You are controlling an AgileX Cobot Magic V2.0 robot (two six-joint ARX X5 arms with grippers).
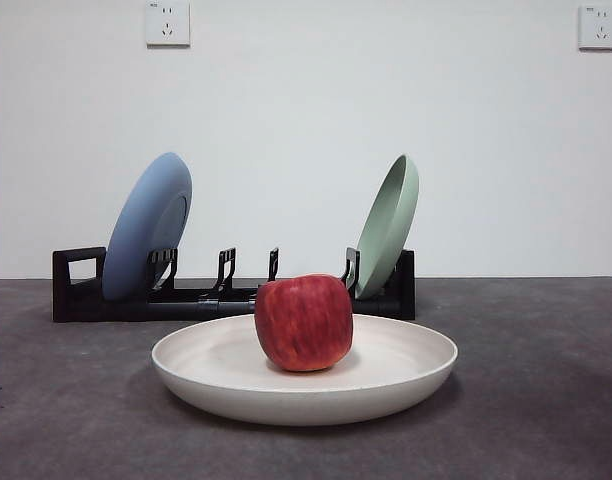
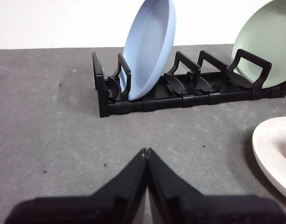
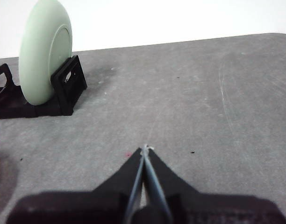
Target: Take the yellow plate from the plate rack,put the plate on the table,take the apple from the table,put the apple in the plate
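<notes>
1. Left wrist view: we see the left gripper (image 2: 146, 151) above bare table (image 2: 54, 140), its two black jaws pressed together at the tips, clenched on nothing.
2. In the right wrist view the right gripper (image 3: 144, 148) is likewise closed tip to tip and empty, over open table well clear of the rack.
3. From the front we see neither arm; both wait outside that view.
4. The yellow plate (image 1: 406, 375) lies flat on the table in front of the plate rack (image 1: 76, 290), open side up. Its edge shows at the side of the left wrist view.
5. The apple (image 1: 304, 322) sits in the middle of that plate, upright, with its stem end on top.
6. The plate rack runs lengthwise across the table behind the plate, its handle loop at the left end in the front view.
7. We see a blue plate (image 1: 146, 228) leaning in the rack near the handle end and a pale green plate (image 1: 389, 225) leaning at the far end; the prongs between them hold nothing.
</notes>
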